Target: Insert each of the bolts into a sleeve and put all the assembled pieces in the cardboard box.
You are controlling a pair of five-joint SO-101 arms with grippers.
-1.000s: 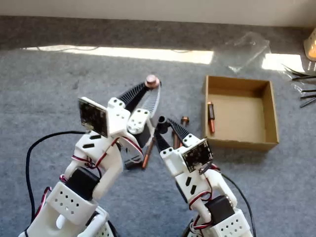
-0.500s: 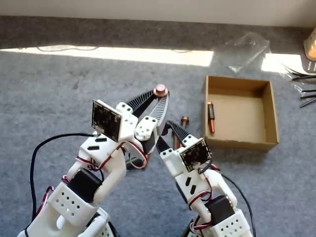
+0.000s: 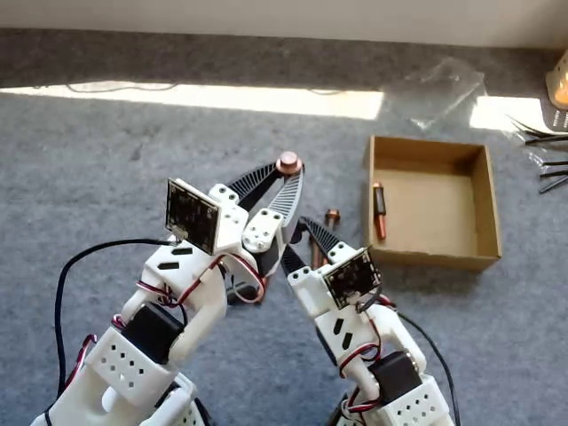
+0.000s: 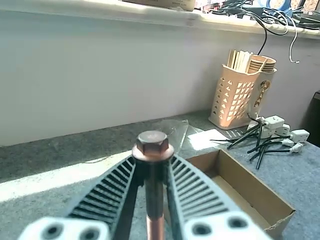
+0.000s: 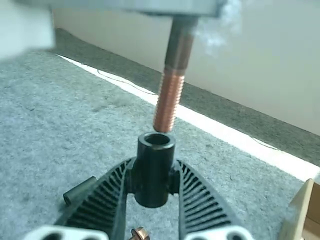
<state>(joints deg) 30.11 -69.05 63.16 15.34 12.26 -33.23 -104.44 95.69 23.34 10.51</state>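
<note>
High view: at centre the left gripper [image 3: 285, 172] grips a bolt [image 3: 287, 162], right gripper [image 3: 302, 229] just below-right; left wrist view: bolt shank runs between its jaws; right wrist view: right gripper clamps an upright sleeve [image 5: 155, 170], bolt tip just above its mouth, nearly coaxial.

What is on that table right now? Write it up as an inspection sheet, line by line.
Surface: grey carpet, with a sunlit strip along the far side.
Job's things: bolt with its threaded tip at the mouth of the black sleeve, not visibly in; more bolts and spare sleeve on the carpet; one assembled piece in the cardboard box.
Clutter: clear plastic bag; black cables at the edge.
Grippers: left gripper shut on the bolt; right gripper shut on the black sleeve.
Cables: black cable looping over the carpet.
Surroundings: pale wall, basket, power adapters.
</note>
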